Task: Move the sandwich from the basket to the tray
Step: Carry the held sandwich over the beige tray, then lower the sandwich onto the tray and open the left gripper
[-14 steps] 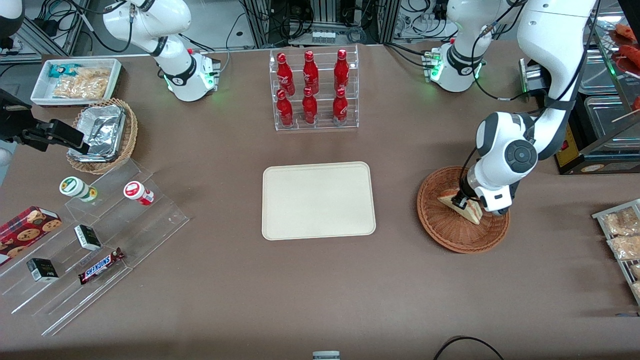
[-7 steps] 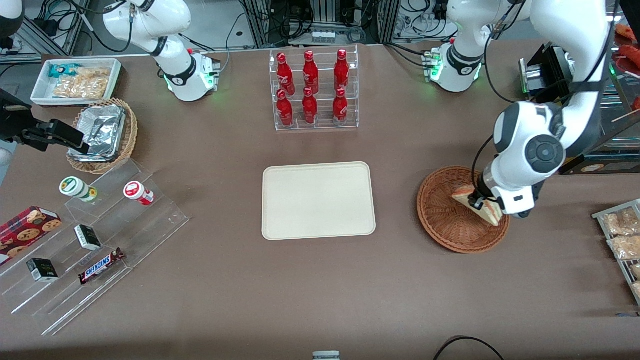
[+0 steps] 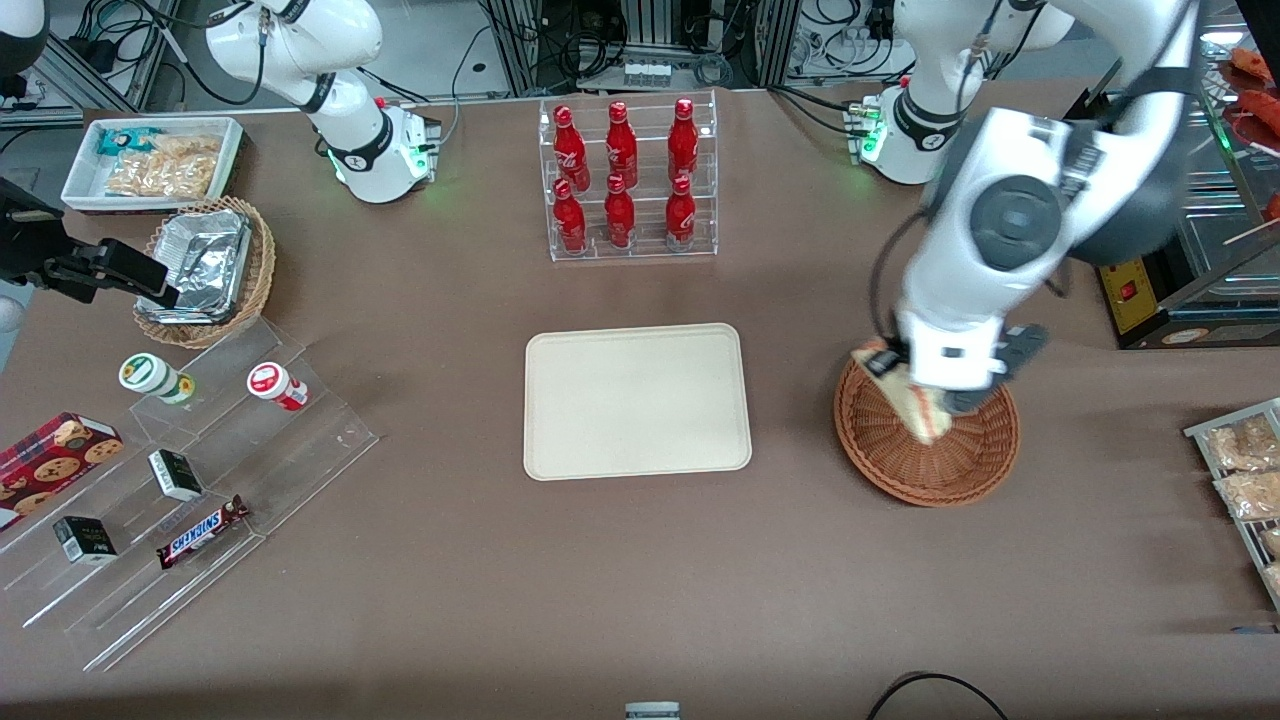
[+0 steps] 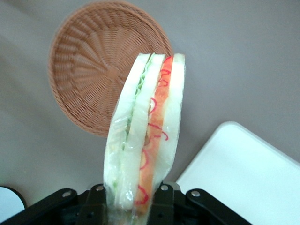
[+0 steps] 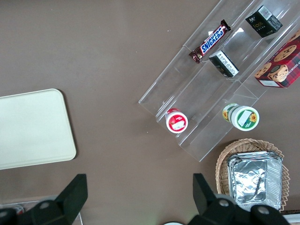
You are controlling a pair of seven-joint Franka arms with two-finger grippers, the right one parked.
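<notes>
Your claw (image 4: 131,199) is clenched on the sandwich (image 4: 145,136), lifted above the basket (image 3: 925,455). Carry it level toward the tray (image 3: 636,400) at the tabletop's middle, then lower gently before letting go.

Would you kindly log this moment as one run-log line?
phase: lift | gripper: shut on sandwich, above basket | tray: bare | next: carry to tray
</notes>
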